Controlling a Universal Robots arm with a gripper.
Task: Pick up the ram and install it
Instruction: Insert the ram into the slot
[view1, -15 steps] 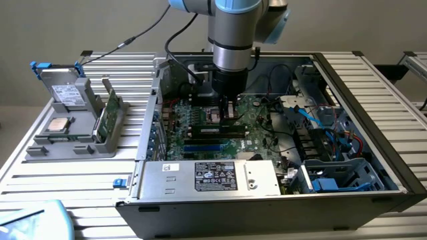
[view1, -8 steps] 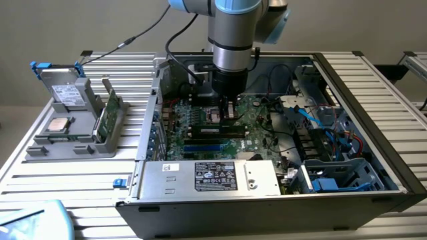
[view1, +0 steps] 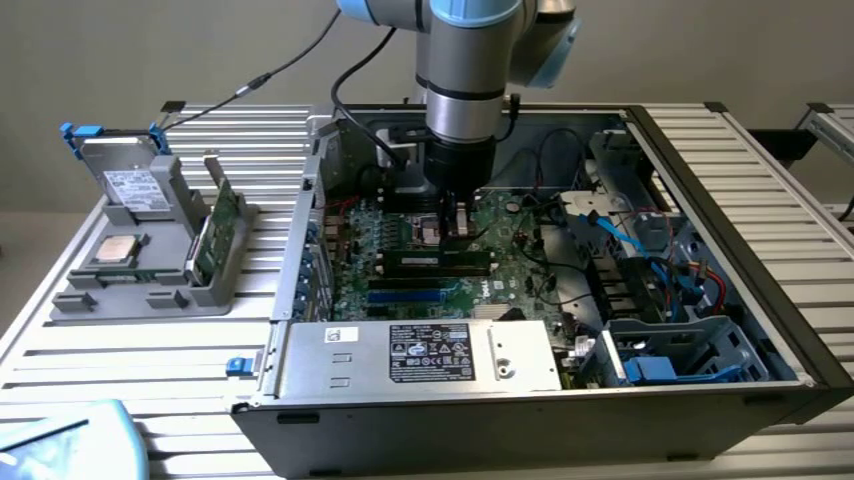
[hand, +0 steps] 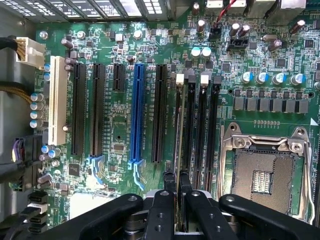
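The ram (hand: 178, 130) shows edge-on as a thin strip between my two black fingers (hand: 169, 182). It lines up with the memory slot topped by a white latch (hand: 180, 78) on the green motherboard (hand: 120, 135). Whether it sits in the slot or just above it, I cannot tell. My gripper (hand: 177, 175) is shut on the ram. In the exterior view the gripper (view1: 458, 228) reaches straight down into the open computer case (view1: 747, 200), over the middle of the board. Another green board (view1: 220, 232) stands upright in the grey fixture outside the case.
An empty processor socket (hand: 265, 177) lies beside the memory slots, and a blue expansion slot (hand: 137, 115) on their other side. The power supply (view1: 427, 352) fills the case front; cables (view1: 641, 240) crowd the exterior view's right. The fixture (view1: 134, 285) holds a drive (view1: 127, 175) and a silver chip (view1: 120, 248).
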